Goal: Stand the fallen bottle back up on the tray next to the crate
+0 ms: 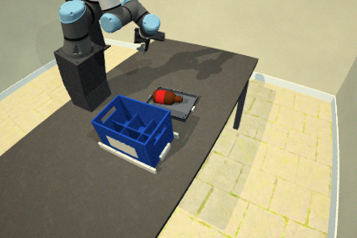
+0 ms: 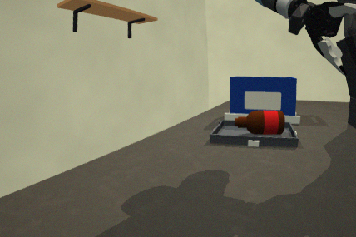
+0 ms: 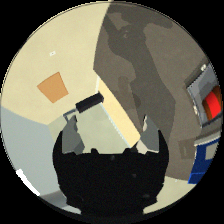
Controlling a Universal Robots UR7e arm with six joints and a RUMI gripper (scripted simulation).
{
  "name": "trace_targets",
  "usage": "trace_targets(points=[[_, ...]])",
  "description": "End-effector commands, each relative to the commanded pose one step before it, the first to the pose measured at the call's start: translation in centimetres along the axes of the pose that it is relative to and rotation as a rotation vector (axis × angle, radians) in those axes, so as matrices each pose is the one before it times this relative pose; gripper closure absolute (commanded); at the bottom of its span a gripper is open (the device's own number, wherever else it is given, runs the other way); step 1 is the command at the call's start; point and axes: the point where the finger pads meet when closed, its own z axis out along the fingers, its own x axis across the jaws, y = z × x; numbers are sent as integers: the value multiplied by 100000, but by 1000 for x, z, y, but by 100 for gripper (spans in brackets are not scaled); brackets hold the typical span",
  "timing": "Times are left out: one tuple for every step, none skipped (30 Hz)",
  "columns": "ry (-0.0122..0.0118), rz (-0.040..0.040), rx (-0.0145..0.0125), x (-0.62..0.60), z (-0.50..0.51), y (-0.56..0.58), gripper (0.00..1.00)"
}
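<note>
Top view: the brown bottle (image 1: pixel 166 97) lies on its side on the grey tray (image 1: pixel 188 111), just beside the blue crate (image 1: pixel 125 136) on the dark worktop (image 1: pixel 62 178). The tool (image 1: pixel 144 45) hangs well apart, near the arm's pedestal (image 1: pixel 83 82).

Exterior view: bottle (image 2: pixel 264 121) flat, neck pointing left.

Wrist view: tool (image 3: pixel 111 130) jaws spread wide, gripping nothing.

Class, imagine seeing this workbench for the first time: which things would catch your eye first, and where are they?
A brown bottle with a red band lies on its side in a grey tray. Beside it stands a bright blue crate. The gripper hangs open above the table's far end.
</note>
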Motion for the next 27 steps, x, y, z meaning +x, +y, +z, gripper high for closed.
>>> trace_targets(points=[[23, -53, 44, -11, -14, -16, 0], [0, 0, 0, 0, 0, 0, 0], [0, 0, 0, 0, 0, 0, 0], [0, 0, 0, 0, 0, 0, 0], [0, 0, 0, 0, 0, 0, 0], [0, 0, 0, 0, 0, 0, 0], [0, 0, 0, 0, 0, 0, 0], [0, 0, 0, 0, 0, 0, 0], [0, 0, 0, 0, 0, 0, 0], [0, 0, 0, 0, 0, 0, 0], [0, 0, 0, 0, 0, 0, 0], [0, 0, 0, 0, 0, 0, 0], [0, 0, 0, 0, 0, 0, 0], [0, 0, 0, 0, 0, 0, 0], [0, 0, 0, 0, 0, 0, 0], [0, 0, 0, 0, 0, 0, 0], [0, 0, 0, 0, 0, 0, 0], [29, 6, 2, 8, -3, -3, 0], [195, 40, 17, 55, -23, -20, 0], [495, 102, 45, 140, -58, -51, 0], [899, 189, 87, 255, -105, -94, 0], [1379, 297, 148, 391, -163, -147, 0], [1911, 426, 233, 543, -228, -210, 0], [2469, 577, 350, 704, -297, -282, 0], [3032, 750, 505, 869, -369, -363, 0], [3578, 944, 701, 1031, -441, -453, 0], [4087, 1158, 940, 1185, -511, -550, 0]])
